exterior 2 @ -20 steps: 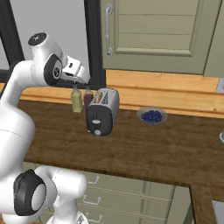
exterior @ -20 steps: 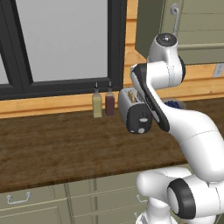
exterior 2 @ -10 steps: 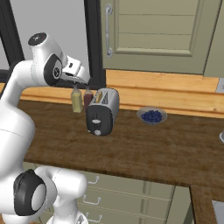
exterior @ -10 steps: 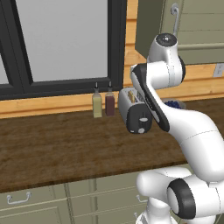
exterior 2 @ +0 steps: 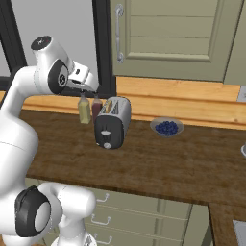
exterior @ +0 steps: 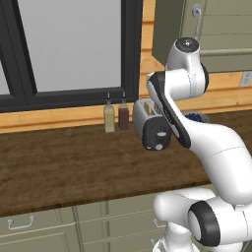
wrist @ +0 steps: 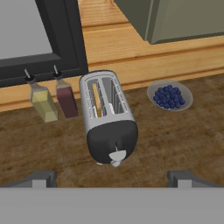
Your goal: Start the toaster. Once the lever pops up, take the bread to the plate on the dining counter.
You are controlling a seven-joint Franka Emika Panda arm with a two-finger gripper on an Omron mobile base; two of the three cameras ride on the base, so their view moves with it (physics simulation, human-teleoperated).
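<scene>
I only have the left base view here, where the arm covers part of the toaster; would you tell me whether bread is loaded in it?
Observer: Yes. In the hand view the toaster has a pale slice, the bread, standing in its left slot.
Operator: Thank you. Is the end effector ready to press the lever?
Observer: The end effector is open, its tips apart on the near side of the toaster's black end.
Operator: What sits behind the arm?
Observer: A bowl of blueberries, right of the toaster.

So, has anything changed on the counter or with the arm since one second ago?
Nothing visibly changed. The open gripper hovers as before above the silver-white two-slot toaster, the pale bread slice sits in its slot, and the two small bottles and blueberry bowl stayed put.
</scene>
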